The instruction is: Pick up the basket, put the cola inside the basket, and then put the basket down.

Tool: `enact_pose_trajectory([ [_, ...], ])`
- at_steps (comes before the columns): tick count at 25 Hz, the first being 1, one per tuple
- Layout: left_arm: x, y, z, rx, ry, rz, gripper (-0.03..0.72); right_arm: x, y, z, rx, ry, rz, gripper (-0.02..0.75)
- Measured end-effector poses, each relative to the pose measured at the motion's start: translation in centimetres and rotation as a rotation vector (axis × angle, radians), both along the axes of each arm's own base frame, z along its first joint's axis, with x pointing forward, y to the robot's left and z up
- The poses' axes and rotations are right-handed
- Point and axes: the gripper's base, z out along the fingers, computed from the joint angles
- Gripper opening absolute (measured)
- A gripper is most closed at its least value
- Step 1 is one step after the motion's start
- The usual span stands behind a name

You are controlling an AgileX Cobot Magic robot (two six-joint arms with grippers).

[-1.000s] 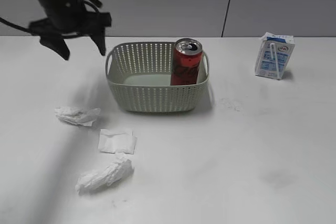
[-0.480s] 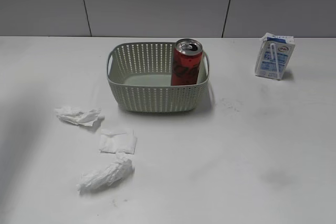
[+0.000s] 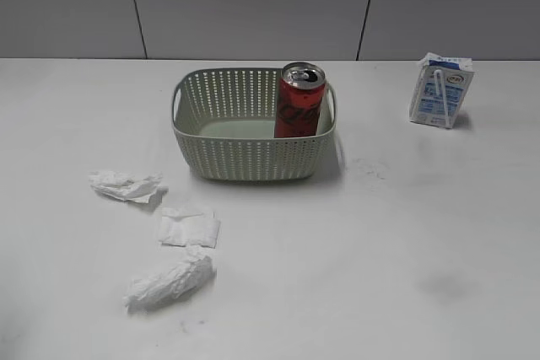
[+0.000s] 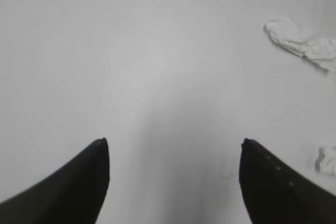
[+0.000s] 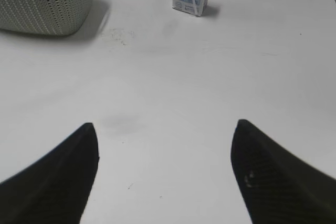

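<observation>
Basket [image 3: 253, 145] on table, cola [image 3: 299, 100] upright inside, both end effectors spread, empty

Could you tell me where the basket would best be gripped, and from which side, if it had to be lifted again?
Probably the left cut-out handle of the basket, approached from the left and above: the rim there is free, whereas the cola stands upright inside against the right end and would crowd a gripper.
</observation>
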Motion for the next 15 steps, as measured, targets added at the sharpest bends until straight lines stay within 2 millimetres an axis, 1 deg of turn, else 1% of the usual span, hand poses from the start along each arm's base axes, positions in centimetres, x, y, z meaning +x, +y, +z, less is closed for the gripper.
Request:
enact_pose_trajectory([
  [3,-3.7,-0.3,-1.7,0.003,-0.055,0.004,0.578,0.0,0.0,0.0,0.0,0.0,0.0,0.592],
  [6,-6.7,-0.5,-3.1,0.008,-0.114,0.005,0.578,0.0,0.0,0.0,0.0,0.0,0.0,0.592],
  [9,-9.1,-0.6,-4.3,0.02,-0.173,0.005,0.578,0.0,0.0,0.0,0.0,0.0,0.0,0.592],
  [11,-10.2,-0.7,-4.4,0.03,-0.222,0.005,0.578,0.0,0.0,0.0,0.001,0.0,0.0,0.592],
  [15,-12.0,-0.8,-3.8,0.041,-0.342,0.007,0.575,0.0,0.1,0.0,0.008,0.001,0.004,0.592],
])
